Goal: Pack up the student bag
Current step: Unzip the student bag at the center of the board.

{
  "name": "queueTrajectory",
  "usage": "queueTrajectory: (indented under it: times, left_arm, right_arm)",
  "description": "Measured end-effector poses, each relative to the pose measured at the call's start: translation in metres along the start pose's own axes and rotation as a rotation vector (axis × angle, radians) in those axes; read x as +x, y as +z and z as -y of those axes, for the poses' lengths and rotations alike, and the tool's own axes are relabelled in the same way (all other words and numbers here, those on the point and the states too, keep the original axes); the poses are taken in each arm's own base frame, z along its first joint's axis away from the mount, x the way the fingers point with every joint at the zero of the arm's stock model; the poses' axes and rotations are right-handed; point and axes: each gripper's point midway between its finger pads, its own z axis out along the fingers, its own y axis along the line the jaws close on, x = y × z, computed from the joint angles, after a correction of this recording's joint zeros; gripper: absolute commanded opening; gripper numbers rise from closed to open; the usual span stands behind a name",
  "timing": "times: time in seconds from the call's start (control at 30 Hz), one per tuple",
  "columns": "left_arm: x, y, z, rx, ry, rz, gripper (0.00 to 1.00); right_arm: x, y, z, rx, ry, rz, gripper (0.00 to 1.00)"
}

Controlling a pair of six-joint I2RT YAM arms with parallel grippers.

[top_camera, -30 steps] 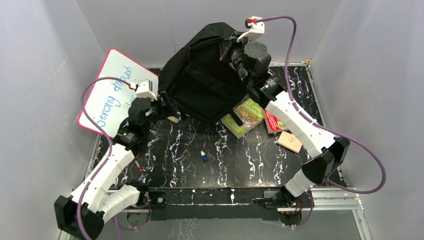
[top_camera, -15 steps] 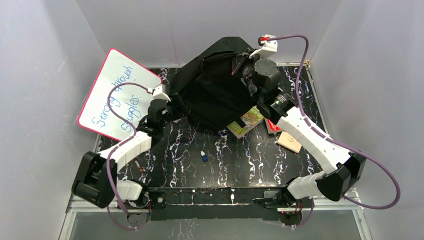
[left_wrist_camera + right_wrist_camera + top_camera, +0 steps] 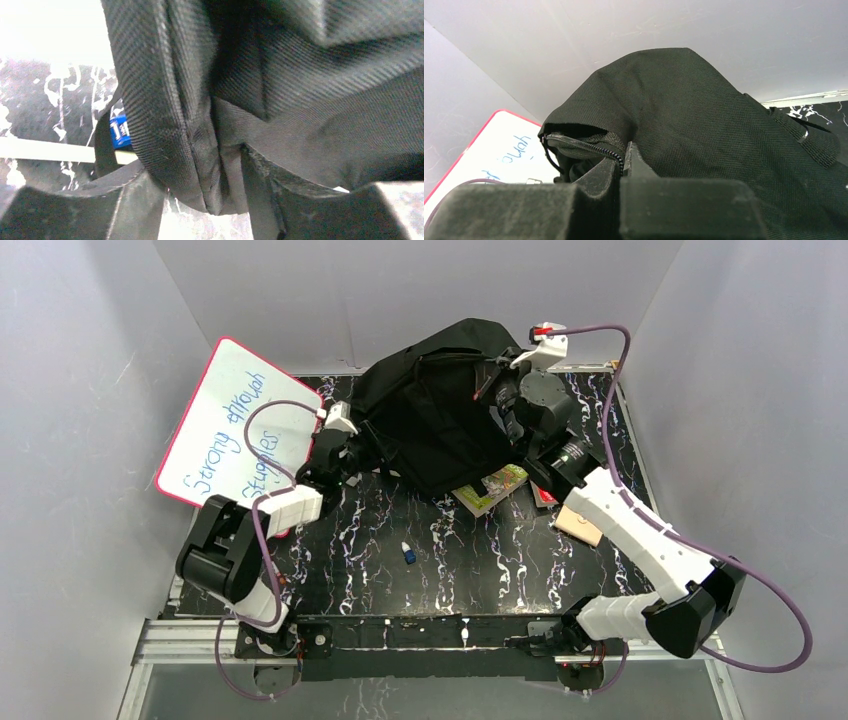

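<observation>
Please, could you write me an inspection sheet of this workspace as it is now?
Surface: black table with white marble veins.
Job's things: large black soft fabric backpack, far centre, partly raised.
Clutter: green book partly under the backpack; red book beside it; tan flat block; small blue-and-white item; red-framed whiteboard leaning at the left.
Grippers: left gripper, jaws around a backpack fold, grip unclear; right gripper, shut on the zipper edge.
Cables: purple cables loop above both arms; no snag seen.
Surroundings: plain grey walls.

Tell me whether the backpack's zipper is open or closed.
Open, at least partly: in the right wrist view the zipper teeth edge a dark gap in the student bag, beside the right pincer.
</observation>
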Motion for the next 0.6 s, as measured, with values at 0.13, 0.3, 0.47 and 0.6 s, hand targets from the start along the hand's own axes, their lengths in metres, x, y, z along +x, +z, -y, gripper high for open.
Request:
queueTrajectory:
  times: [0.13,0.3,0.47,0.6]
  left_arm:
    - [-0.003,0.013,0.015,0.068,-0.016,-0.019,0.21]
    - [-0.003,0.019,0.028,0.125,-0.024,-0.045,0.00]
    - [-0.009,0.020,0.036,0.135,-0.016,-0.065,0.00]
    - [-0.027,0.024,0.049,0.107,0.041,-0.093,0.00]
  right_arm:
    - [-0.002,-0.006,0.005,0.011,0.000,0.006,0.00]
    - [-0.008,-0.011,0.006,0.014,0.000,0.016,0.00]
    - [-0.017,-0.016,0.010,0.022,-0.017,0.030,0.00]
    - [-0.028,-0.022,0.015,0.041,-0.047,0.059,0.00]
